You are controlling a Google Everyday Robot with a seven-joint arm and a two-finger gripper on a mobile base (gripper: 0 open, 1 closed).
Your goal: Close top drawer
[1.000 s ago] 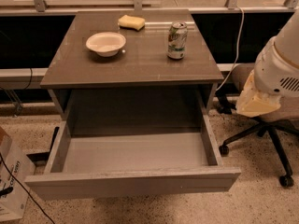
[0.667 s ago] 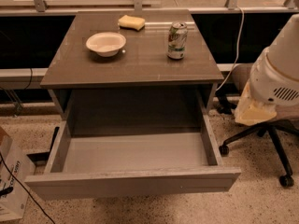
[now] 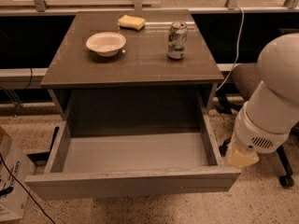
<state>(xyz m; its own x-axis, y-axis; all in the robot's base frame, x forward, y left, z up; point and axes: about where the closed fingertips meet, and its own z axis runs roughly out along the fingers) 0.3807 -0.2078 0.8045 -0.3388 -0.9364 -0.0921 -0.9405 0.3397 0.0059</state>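
The top drawer (image 3: 131,185) is pulled far out of the grey cabinet. Its plain flat front faces me at the bottom of the camera view, and its pale grey inside (image 3: 135,152) is bare. My white arm (image 3: 273,97) hangs at the right. Its pale yellowish end, the gripper (image 3: 241,156), sits just right of the drawer's right wall, near the front right corner. I cannot tell whether it touches the drawer.
On the cabinet top (image 3: 140,64) stand a white bowl (image 3: 106,43), a yellow sponge (image 3: 131,22) and a green drink can (image 3: 177,40). An office chair (image 3: 280,171) stands behind my arm at the right. A cardboard box (image 3: 10,185) and a cable are on the floor at left.
My arm has moved down and a little left, closer to the drawer's front right corner. The drawer and the things on the cabinet top have not moved.
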